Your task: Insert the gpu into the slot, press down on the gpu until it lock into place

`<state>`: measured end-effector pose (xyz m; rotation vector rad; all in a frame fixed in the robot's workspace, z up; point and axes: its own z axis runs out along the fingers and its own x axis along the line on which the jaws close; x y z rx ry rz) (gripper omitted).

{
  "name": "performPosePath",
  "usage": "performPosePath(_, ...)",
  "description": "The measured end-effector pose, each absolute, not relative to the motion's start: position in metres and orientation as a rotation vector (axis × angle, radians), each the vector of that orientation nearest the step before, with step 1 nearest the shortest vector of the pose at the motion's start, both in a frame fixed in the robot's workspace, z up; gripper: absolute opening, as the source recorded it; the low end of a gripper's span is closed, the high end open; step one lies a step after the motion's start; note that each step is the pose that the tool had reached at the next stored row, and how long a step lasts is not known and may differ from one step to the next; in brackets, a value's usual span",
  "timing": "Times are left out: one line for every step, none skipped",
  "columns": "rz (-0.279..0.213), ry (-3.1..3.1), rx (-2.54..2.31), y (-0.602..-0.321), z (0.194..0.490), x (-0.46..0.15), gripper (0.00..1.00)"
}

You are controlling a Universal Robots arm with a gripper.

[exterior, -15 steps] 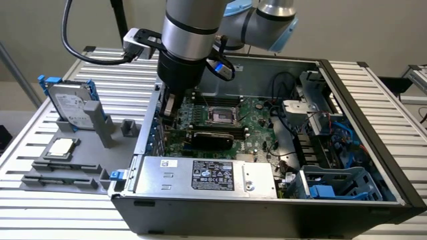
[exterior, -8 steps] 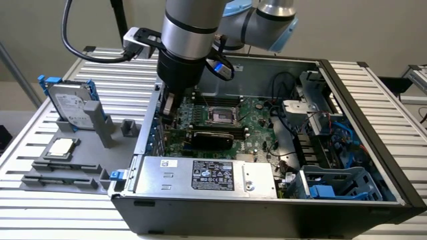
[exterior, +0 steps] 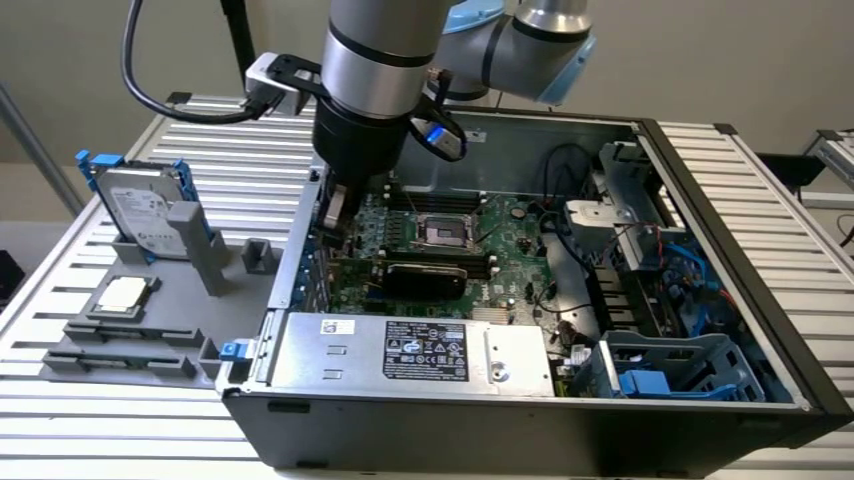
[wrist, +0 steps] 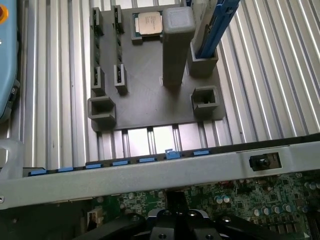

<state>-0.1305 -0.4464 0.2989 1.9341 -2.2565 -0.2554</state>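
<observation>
The end effector (exterior: 340,228) hangs inside the open computer case (exterior: 694,300) at the motherboard's (exterior: 514,245) edge toward the exterior view's left, its fingers pressed together and empty, though the arm's black wrist hides much of them. The gpu (exterior: 424,277) lies just beside it, across the board between the processor socket (exterior: 443,232) and the silver power supply (exterior: 414,352), covering the slot. On the table (exterior: 120,420), the grey fixture tray (exterior: 127,335) carries a hard drive (exterior: 140,210) and a loose processor (exterior: 123,294).

The arm (exterior: 380,90) is hiding the motherboard's (exterior: 467,250) rear corner (the slot is going unseen), while its black wrist is partly hiding the hand (wrist: 177,225).
</observation>
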Motion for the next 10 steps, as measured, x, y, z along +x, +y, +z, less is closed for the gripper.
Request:
performPosePath(-0.256, -2.259, 1.932, -0.4463, 0.2989, -0.1307, 0.11)
performPosePath(-0.256, -2.260, 1.929, -0.4462, 0.2989, -0.1308, 0.11)
performPosePath(-0.257, -2.262, 1.927, -0.4461, 0.2989, -0.1310, 0.11)
performPosePath(-0.257, -2.264, 1.925, -0.4460, 0.2990, -0.1312, 0.11)
performPosePath(-0.257, -2.265, 1.923, -0.4459, 0.2990, -0.1313, 0.11)
performPosePath(-0.258, -2.268, 1.921, -0.4457, 0.2990, -0.1316, 0.11)
performPosePath(-0.258, -2.270, 1.918, -0.4455, 0.2990, -0.1317, 0.11)
performPosePath(-0.258, -2.272, 1.916, -0.4453, 0.2989, -0.1318, 0.11)
performPosePath(-0.259, -2.273, 1.914, -0.4452, 0.2989, -0.1319, 0.11)
performPosePath(-0.259, -2.275, 1.912, -0.4451, 0.2990, -0.1320, 0.11)
